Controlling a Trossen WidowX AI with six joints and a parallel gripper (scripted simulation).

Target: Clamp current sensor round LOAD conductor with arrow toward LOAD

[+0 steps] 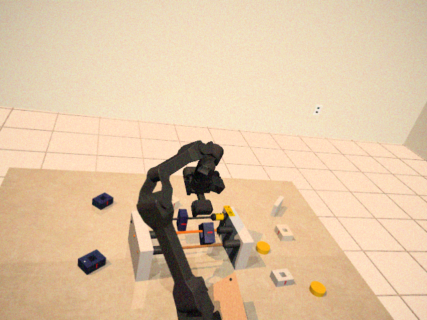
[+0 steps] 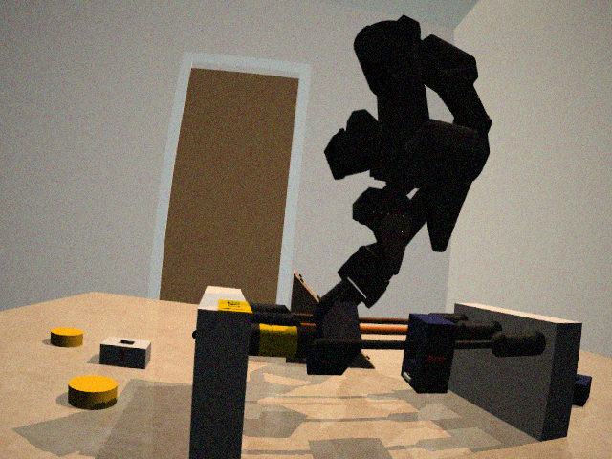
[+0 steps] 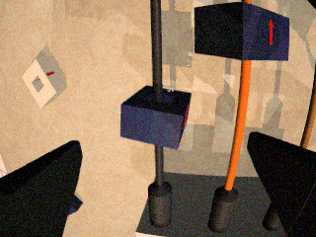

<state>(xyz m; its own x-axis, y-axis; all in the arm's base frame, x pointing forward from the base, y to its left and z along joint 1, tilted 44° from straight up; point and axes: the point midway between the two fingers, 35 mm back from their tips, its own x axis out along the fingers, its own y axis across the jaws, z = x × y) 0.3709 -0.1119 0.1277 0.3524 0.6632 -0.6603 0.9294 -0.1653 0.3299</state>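
The navy sensor that appears to be the task's own is found round the black conductor, above the worktop. In the top view it is placed at 8 o'clock from the end effector, whose fingers are spread wide with nothing grasped. A yellow sleeve is seen on the same conductor, at 3 o'clock from the sensor; it is presumably the LOAD marker, though no lettering can be read.

The sensor is expected to be light and rigid, with smooth faces that could slip, and a hinge and latch best not forced. It should be taken squarely across its two opposed closing sides, low twisting force being applied so that it is not turned on the conductor.

A squared block is presented, dark blue, with a red mark on one face; the arrow's direction cannot be made out. A small pale detail is shown near one edge, perhaps the latch, but whether it is fastened cannot be told. A similar unit is carried on the orange conductor, at 4 o'clock in the top view, and should be left undisturbed.
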